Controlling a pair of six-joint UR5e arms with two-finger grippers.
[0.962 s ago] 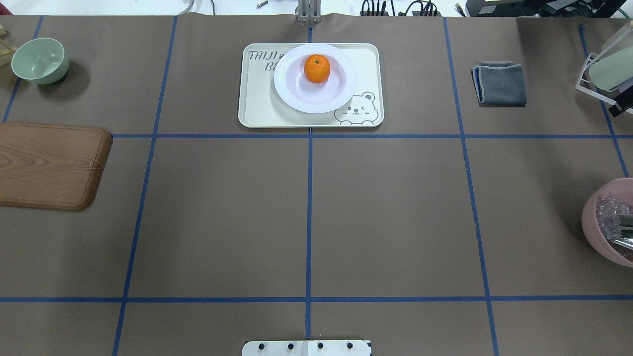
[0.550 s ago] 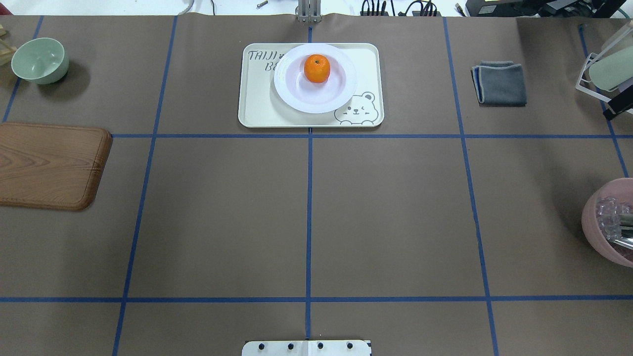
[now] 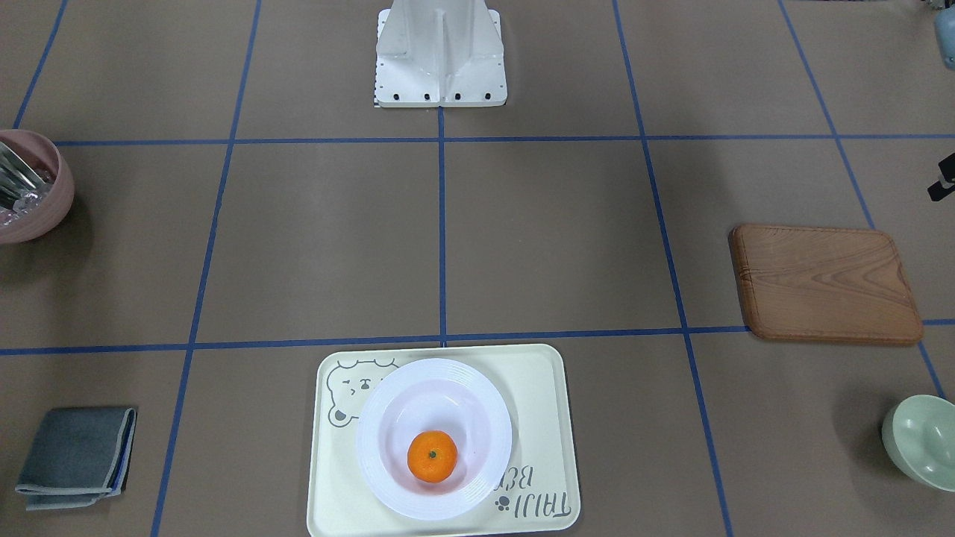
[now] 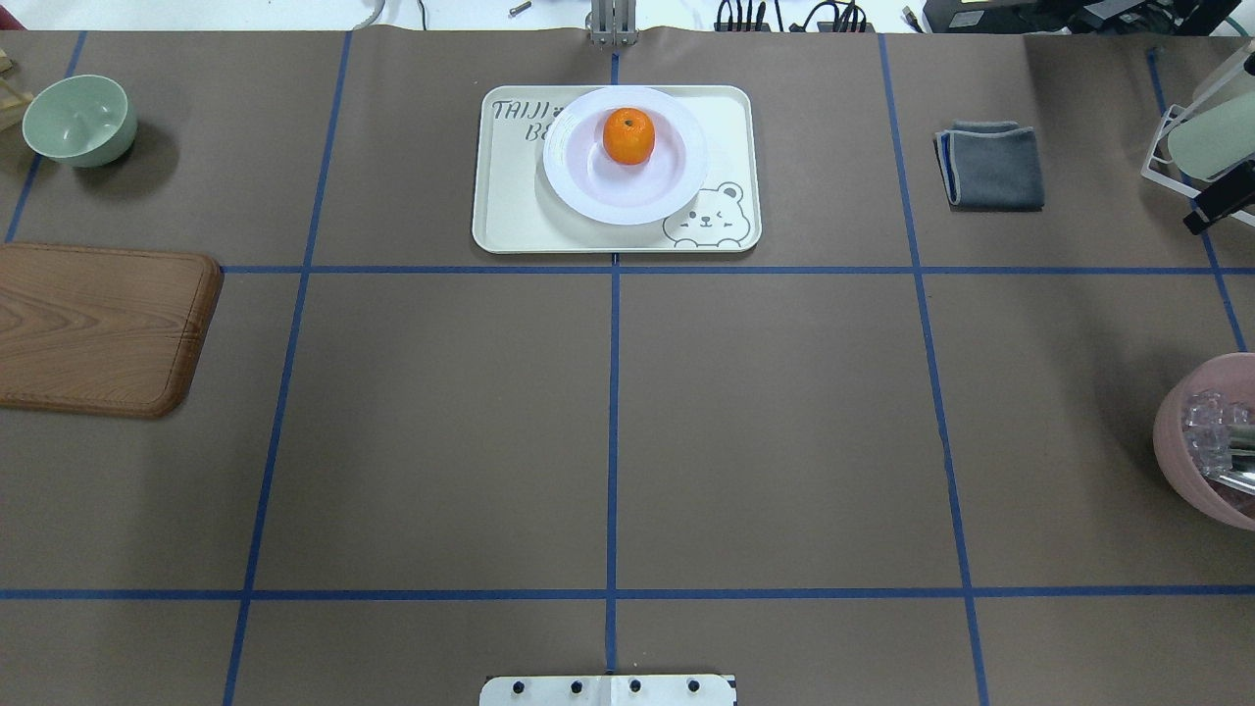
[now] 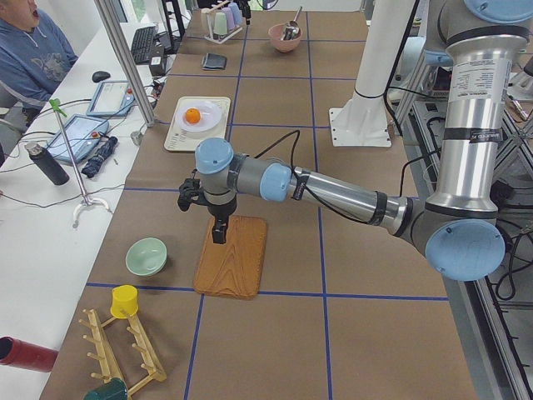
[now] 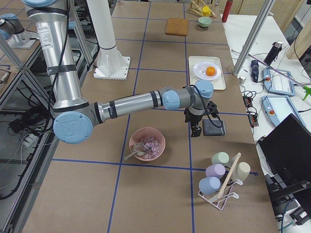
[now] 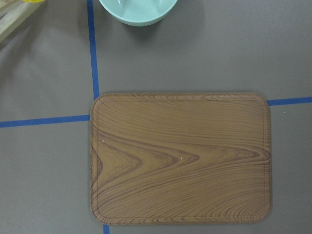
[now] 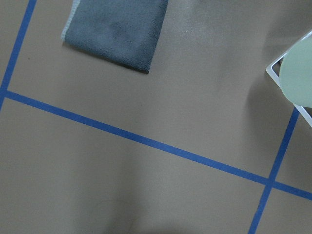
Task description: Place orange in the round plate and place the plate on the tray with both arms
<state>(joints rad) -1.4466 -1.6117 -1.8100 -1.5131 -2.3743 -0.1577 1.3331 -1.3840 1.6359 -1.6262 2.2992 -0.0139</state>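
Nearest the robot, the left pincer [image 5: 218, 233] is seen hanging above the wooden board [image 4: 98, 328]. The right pincer [image 6: 196, 131] hangs above the bench [image 4: 784, 441] just beside the grey cloth [image 4: 992, 165]. Both are well apart from the task's things. Nothing is seen held by either. Whether their fingers are apart or together cannot be told, as only side views and edge slivers show them.

Farther out, near the bench's far edge, the tray [image 4: 510, 211] lies flat. The round plate [image 4: 677, 191] is set on it, covering part of the lettering. The orange [image 4: 628, 135] rests in the plate's sunken centre, toward its far side.

Both steps are judged done: fruit in plate, plate on tray. Nothing of the task appears left.
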